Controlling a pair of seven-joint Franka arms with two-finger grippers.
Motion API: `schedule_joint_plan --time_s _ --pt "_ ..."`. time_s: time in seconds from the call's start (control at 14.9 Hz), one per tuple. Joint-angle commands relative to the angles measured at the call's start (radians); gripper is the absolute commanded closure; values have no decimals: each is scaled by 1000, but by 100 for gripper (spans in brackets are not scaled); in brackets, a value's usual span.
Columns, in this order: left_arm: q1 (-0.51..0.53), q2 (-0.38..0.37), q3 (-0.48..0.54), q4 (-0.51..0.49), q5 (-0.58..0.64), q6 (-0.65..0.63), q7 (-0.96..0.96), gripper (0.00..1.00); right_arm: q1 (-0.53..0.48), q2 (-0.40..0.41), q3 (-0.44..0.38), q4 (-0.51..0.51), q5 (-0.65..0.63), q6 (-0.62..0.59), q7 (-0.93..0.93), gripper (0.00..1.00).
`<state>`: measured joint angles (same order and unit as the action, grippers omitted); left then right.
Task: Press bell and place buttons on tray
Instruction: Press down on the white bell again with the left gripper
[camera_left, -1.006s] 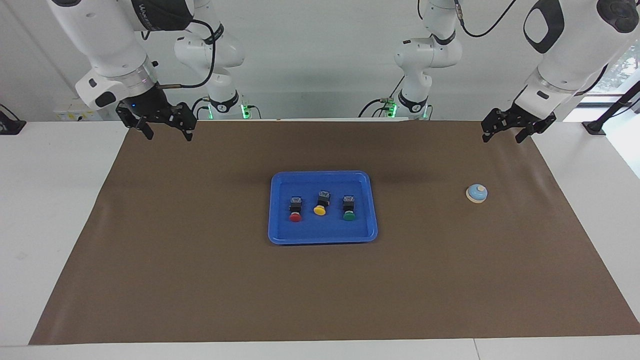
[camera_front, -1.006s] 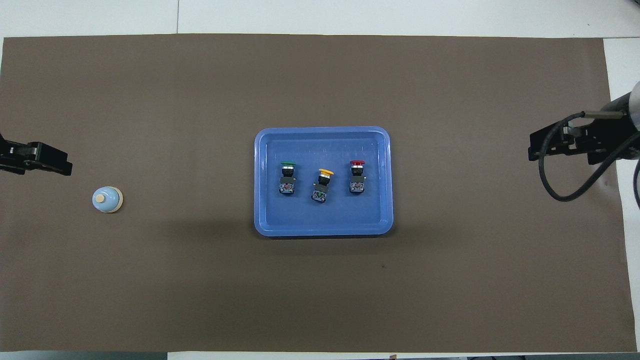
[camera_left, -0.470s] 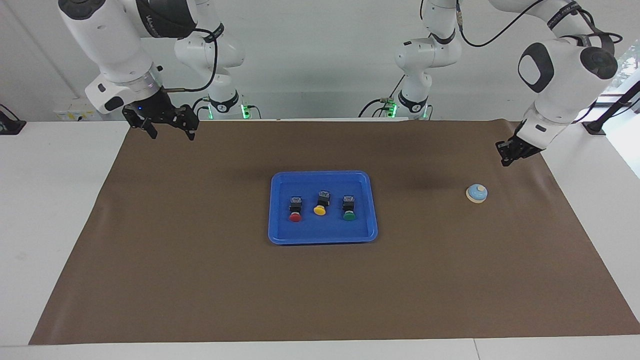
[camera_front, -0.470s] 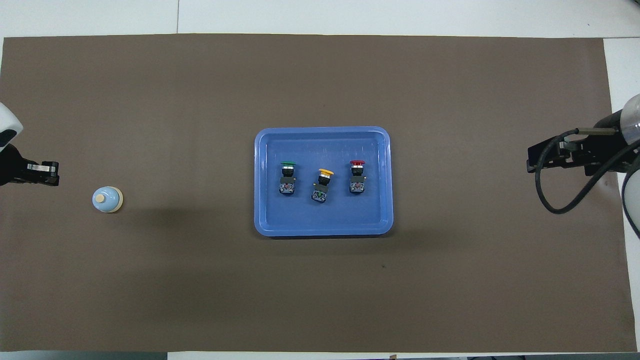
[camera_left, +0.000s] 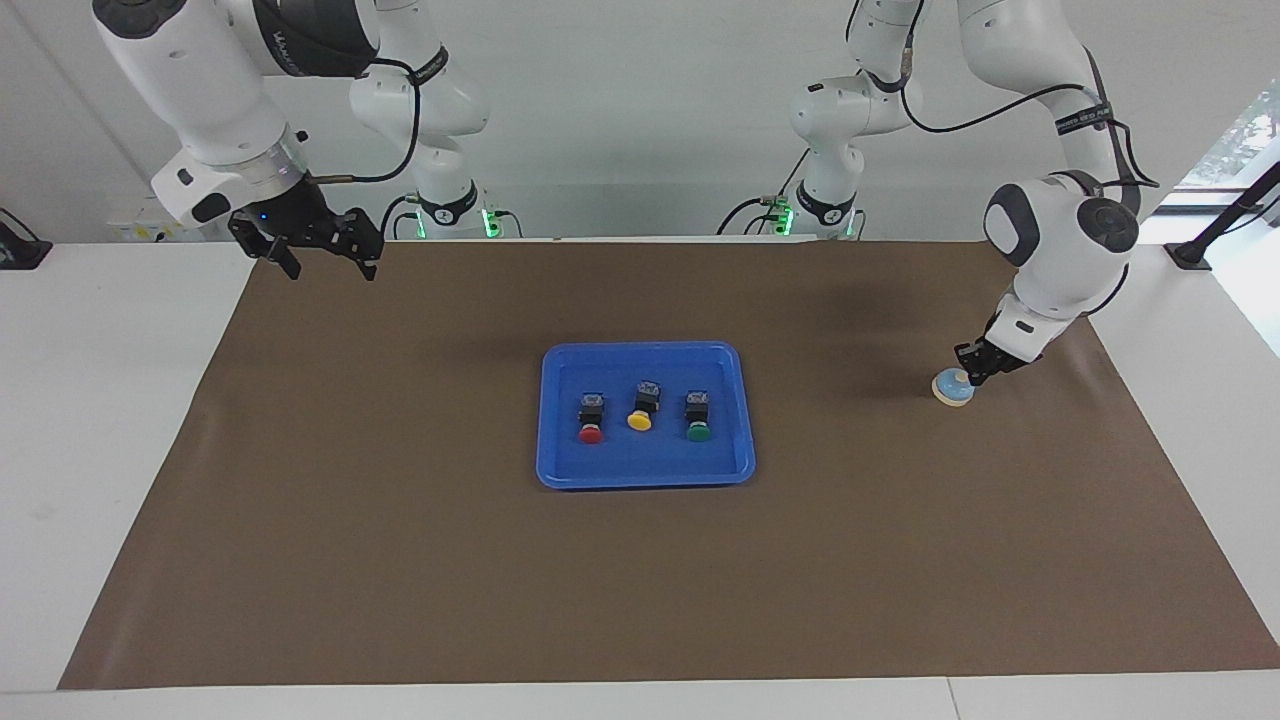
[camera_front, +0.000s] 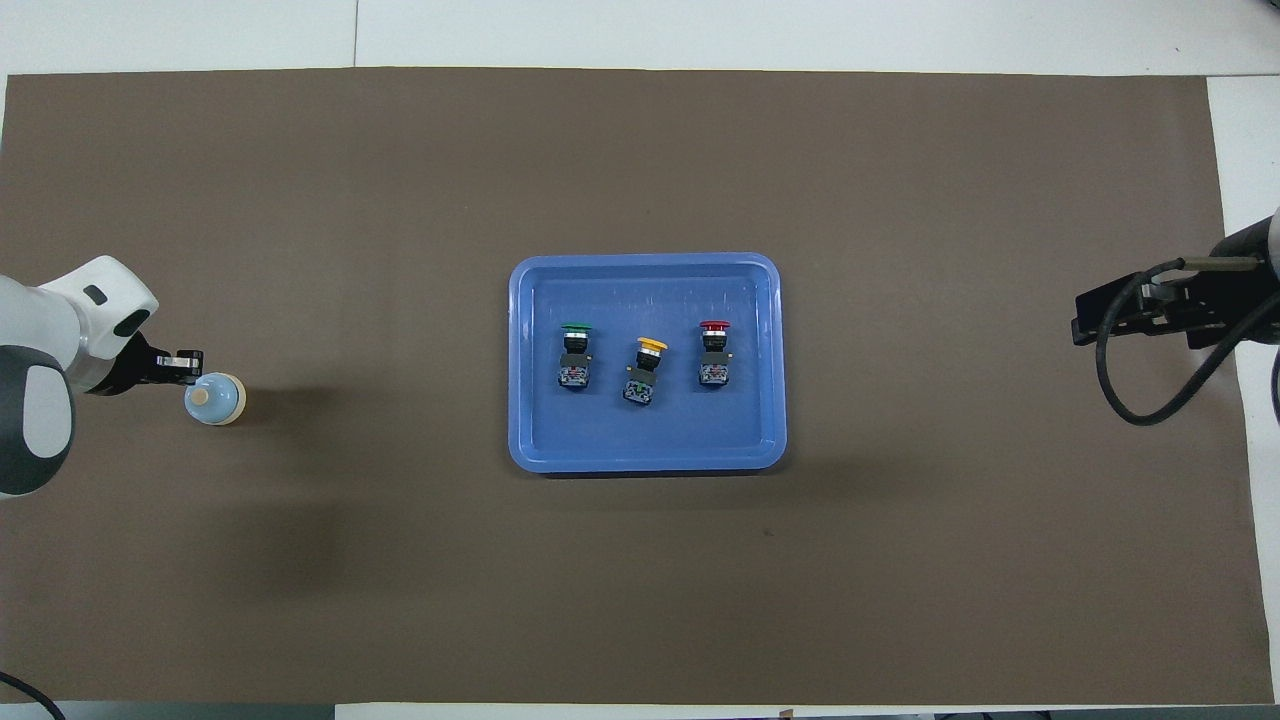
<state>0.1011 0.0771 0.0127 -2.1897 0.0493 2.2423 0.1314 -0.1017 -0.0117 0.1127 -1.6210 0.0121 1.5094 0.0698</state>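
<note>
Facing view: left gripper (camera_left: 968, 376) low at the bell (camera_left: 953, 389), right gripper (camera_left: 321, 254) waiting aloft

Fingers of the left gripper are pressed together, their tips right at the bell's top edge on the side nearer the robots; whether they actually touch the dome cannot be told. In the overhead view the same closed tips (camera_front: 190, 363) sit against the bell's (camera_front: 215, 399) rim, the pale knob showing just beside them. Well apart from those fingers, mid-table, lies the blue tray (camera_left: 744, 412), with the red button (camera_left: 591, 419), yellow button (camera_left: 642, 407) and green button (camera_left: 698, 418) lying in a row inside it, caps pointing away from the robots. Fingers of the right gripper stand apart, empty, over the brown mat's (camera_left: 400, 560) edge at the right arm's end, far from the tray
</note>
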Motion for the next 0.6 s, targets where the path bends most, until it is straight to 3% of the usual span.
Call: schedule_joint_plan --time_s 0.0,0.27,0.34,0.47,0.54 --pt "22 -36 -8 -54 15 30 5 100 -18 -27 10 -31 12 20 -25 0" --pt "25 -23 -8 -125 15 114 7 100 -21 -30 10 -31 12 2 -19 0" --pt "22 -19 -8 -81 15 71 5 100 -18 -28 10 -30 12 3 -21 0" --pt "6 -7 -14 96 14 -139 1 100 -12 -30 12 -30 12 2 -19 0" --pt "-7 -8 -16 188 9 -256 -6 85 -12 -30 10 -31 12 2 -19 0"
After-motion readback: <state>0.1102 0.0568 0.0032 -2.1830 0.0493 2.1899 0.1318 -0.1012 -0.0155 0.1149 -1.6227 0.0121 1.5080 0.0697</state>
